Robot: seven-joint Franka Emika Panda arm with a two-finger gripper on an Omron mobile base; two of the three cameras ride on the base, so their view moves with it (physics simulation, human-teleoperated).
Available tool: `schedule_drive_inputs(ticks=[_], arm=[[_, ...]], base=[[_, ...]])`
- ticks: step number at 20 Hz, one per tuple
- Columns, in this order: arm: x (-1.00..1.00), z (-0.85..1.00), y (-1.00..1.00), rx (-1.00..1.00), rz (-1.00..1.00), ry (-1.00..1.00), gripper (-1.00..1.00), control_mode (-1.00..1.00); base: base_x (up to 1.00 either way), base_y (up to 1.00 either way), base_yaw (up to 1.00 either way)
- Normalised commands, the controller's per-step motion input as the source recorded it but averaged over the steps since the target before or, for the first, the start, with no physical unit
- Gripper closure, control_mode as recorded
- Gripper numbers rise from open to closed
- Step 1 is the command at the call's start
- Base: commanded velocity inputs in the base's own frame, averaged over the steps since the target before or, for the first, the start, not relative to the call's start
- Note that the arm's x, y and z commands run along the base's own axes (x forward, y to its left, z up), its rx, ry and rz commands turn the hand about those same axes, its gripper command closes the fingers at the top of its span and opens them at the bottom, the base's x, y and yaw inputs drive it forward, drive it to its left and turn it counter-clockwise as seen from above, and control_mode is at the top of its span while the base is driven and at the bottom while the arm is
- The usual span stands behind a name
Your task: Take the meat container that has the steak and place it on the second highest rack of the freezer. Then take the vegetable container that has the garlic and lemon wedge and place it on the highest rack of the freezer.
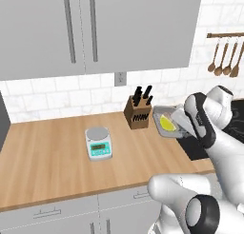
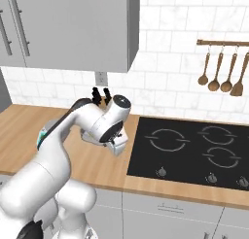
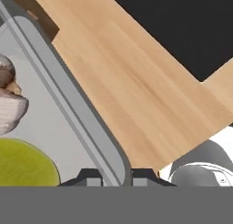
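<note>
**Q:** Kitchen first: what lies on the wooden counter (image 1: 52,147) in the left base view?

**A:** A small scale (image 1: 98,143) at centre. At 3 o'clock from it, a knife block (image 1: 138,112), then the vegetable container (image 1: 164,120) lifted off the wood, the lemon wedge (image 1: 167,123) inside. The gripper (image 1: 182,128) sits at its right rim.

**Q:** And the right base view?

**A:** A black cooktop (image 2: 194,150) at 3 o'clock; the arm hides the tray.

**Q:** The hand view?

**A:** The claw's fingers are clamped on the tray's rim at 6 o'clock. The garlic (image 3: 8,102) lies at 9 o'clock, above the lemon wedge.
</note>
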Motion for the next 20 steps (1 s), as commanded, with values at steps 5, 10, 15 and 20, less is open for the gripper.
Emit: schedule_drive_inputs(ticks=[5,10,15,20], arm=[[-0.77,0.53,0.3,0.01,-0.11,-0.03,1.0,-1.0],[-0.84,0.62,0.21,0.0,-0.04,-0.04,1.0,-1.0],[-0.68,0.51,0.14,-0.07,0.0,0.0,1.0,-1.0],[-0.39,0.1,0.06,-0.13,0.0,0.01,1.0,-1.0]], base=[[0.0,0.0,0.0],[0.0,0.0,0.0],[0.0,0.0,0.0],[0.0,0.0,0.0]])
